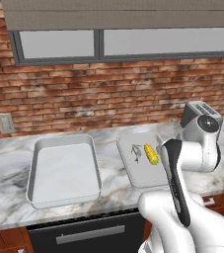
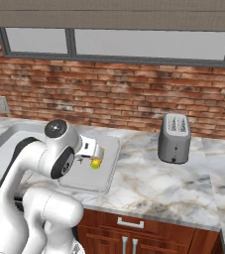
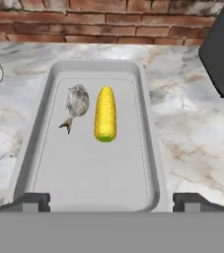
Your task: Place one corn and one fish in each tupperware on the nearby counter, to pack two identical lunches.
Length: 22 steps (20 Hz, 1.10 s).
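From where I stand, the left end of the marbled counter [image 1: 108, 190] carries a deep pale-grey tray [image 1: 64, 170] set on the stone. It looks bare inside, and I take it for a lunch box rather than the sink, so food can go in it.

Just to its right lies a shallow pale-grey tupperware [image 3: 148, 143] with a raised rim. Inside it, side by side toward the far end, rest a small grey fish [image 3: 75, 105] and a yellow corn [image 3: 105, 113] cob. They are close together but I cannot say that they touch. Both lie lengthwise along the tray, the fish on the left with its tail pointing back toward the robot. This tray seems to hold one complete lunch: one cob, one fish.

The gripper [image 3: 111, 200] hangs above the near end of that tray, its jaws spread wide with nothing between them. I judge it has let go, since both pieces sit flat on the tray floor.

Further right, well apart from the tray, a grey toaster [image 2: 174, 137] stands upright near the brick wall.

A green cob and another fish are not where I can see them, so I judge the job about half done.
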### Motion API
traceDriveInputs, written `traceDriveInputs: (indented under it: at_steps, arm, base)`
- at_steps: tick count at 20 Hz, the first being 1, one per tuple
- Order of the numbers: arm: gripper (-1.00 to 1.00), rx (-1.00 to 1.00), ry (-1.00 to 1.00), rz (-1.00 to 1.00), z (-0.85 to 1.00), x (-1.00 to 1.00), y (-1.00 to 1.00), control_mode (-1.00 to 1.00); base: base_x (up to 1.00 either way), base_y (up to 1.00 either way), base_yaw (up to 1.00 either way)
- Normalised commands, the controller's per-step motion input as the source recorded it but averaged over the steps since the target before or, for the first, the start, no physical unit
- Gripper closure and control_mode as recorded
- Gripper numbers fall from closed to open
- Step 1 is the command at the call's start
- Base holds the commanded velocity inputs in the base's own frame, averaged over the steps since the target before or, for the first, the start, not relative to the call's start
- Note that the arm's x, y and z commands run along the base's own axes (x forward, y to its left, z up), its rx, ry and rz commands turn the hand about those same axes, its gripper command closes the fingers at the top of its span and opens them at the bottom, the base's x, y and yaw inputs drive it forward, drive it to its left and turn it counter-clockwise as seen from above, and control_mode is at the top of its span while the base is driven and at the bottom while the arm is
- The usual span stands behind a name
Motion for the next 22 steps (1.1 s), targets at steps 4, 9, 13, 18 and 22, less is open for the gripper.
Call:
traceDriveInputs:
  at_steps: [4,9,13,18,22]
  arm:
    - [-1.0,-0.04,-0.01,0.02,0.15,-0.5,0.02,1.0]
    - [-1.0,0.0,0.0,0.0,0.0,0.0,0.0,1.0]
    - [-1.0,0.0,0.0,0.0,0.0,0.0,0.0,1.0]
    - [-1.0,0.0,0.0,0.0,0.0,0.0,0.0,1.0]
    - [-1.0,0.0,0.0,0.0,0.0,0.0,0.0,1.0]
  base:
    - [-0.5,0.0,0.03]
    - [-1.0,0.06,0.09]
    - [-1.0,0.2,0.12]
    - [-1.0,0.11,0.12]
    - [-1.0,0.05,0.1]
